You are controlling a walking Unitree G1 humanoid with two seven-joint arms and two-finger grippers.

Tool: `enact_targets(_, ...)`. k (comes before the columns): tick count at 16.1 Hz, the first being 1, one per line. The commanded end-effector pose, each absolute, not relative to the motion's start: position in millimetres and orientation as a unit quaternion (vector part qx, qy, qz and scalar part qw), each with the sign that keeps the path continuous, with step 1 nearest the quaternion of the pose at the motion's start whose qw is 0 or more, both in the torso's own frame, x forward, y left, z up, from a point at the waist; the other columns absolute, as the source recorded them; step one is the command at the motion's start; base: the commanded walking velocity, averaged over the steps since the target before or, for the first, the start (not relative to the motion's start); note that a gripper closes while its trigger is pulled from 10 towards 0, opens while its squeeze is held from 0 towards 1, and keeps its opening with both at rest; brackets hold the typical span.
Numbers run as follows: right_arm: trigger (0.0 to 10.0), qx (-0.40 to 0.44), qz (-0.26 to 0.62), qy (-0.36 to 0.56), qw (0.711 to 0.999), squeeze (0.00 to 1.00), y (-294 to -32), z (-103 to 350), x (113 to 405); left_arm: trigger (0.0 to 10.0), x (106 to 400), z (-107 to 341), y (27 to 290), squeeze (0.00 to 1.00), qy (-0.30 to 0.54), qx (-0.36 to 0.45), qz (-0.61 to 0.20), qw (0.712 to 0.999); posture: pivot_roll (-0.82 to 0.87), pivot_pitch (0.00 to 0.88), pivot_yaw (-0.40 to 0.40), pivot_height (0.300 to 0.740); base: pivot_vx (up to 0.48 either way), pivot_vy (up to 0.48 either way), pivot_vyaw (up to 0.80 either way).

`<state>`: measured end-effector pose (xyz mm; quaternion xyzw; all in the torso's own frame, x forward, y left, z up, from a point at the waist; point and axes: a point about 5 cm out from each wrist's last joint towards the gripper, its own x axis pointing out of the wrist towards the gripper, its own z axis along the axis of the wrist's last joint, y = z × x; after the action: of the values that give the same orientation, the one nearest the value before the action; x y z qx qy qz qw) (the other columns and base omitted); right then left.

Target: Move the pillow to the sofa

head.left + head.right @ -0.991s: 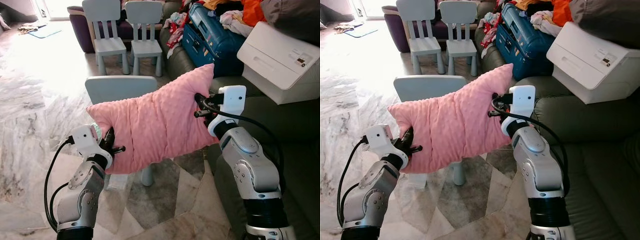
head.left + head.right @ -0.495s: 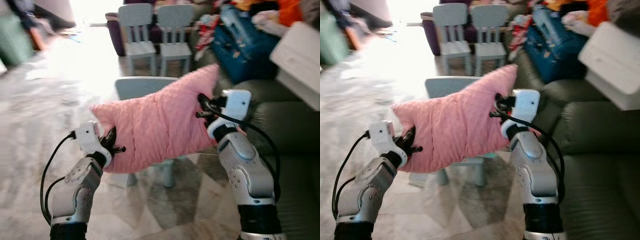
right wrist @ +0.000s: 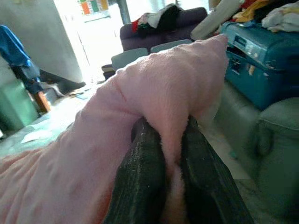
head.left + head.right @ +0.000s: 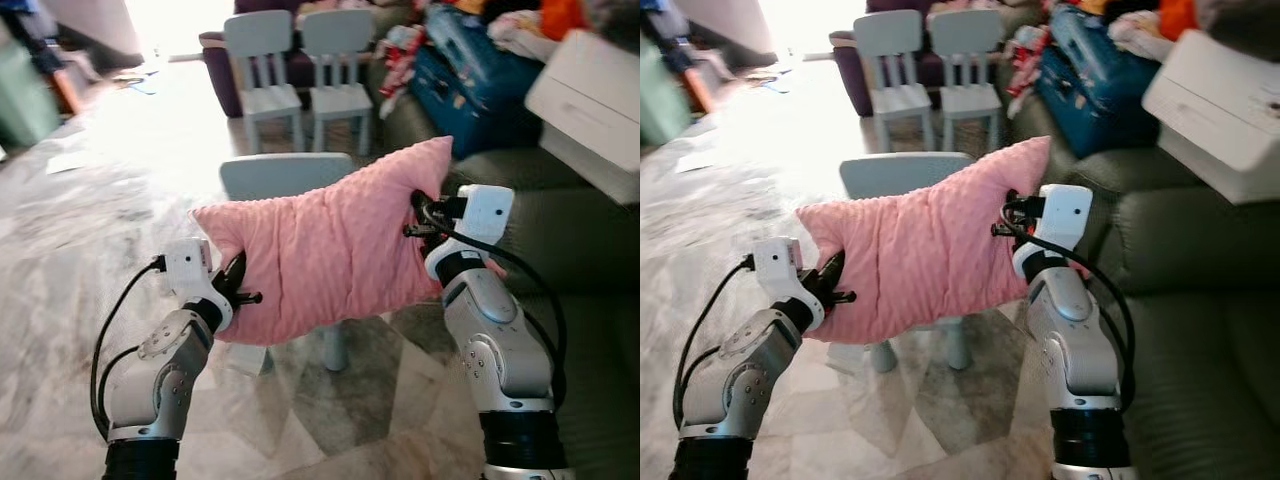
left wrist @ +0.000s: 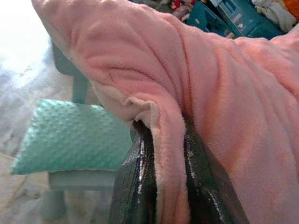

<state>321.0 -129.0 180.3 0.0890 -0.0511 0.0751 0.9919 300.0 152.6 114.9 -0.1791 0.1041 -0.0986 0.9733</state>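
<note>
A pink fleece pillow [image 4: 325, 255] hangs in the air between my two arms, above a small pale chair. My left gripper [image 4: 238, 292] is shut on the middle of its left edge; in the left wrist view the black fingers [image 5: 138, 184] pinch a fold of pink fabric [image 5: 224, 112]. My right gripper [image 4: 418, 215] is shut on the pillow's right edge, near its raised upper corner; the right wrist view has the fingers [image 3: 145, 179] clamped on the fleece [image 3: 154, 93]. The dark green sofa [image 4: 590, 290] lies to the right, just beyond my right arm.
A pale blue child's chair [image 4: 275, 175] stands under the pillow, with a mint cushion [image 5: 70, 137] on it. Two more small chairs [image 4: 300, 60] stand further back. The sofa carries a white printer [image 4: 590, 105], a blue suitcase [image 4: 465, 75] and heaped clothes. Marble floor stretches to the left.
The camera has swung, shifting the whole scene sideways between frames and blurring it half a second ago. Both grippers keep their hold on the pillow, which sits much the same between my arms.
</note>
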Motion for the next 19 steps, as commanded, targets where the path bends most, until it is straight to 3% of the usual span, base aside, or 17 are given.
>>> enact_targets(1,10.0,0.086,0.090,-0.053,0.991,0.00,-123.3,182.6,319.6,10.0,300.7,115.9,156.3,0.00,0.098,-0.180,-0.087,0.975,-0.12,0.060,0.031,0.740,0.000,0.000,-0.80)
enact_targets(13,10.0,0.077,0.071,-0.047,0.993,0.00,-127.0,178.1,318.6,10.0,299.7,114.6,152.6,0.00,0.104,-0.166,-0.095,0.976,-0.11,0.092,0.036,0.740,0.000,0.000,-0.80)
enact_targets(19,10.0,0.075,0.074,-0.045,0.993,0.00,-126.8,176.8,318.3,10.0,298.2,111.1,150.6,0.00,0.109,-0.164,-0.101,0.975,-0.11,0.058,0.033,0.740,0.000,0.000,-0.79)
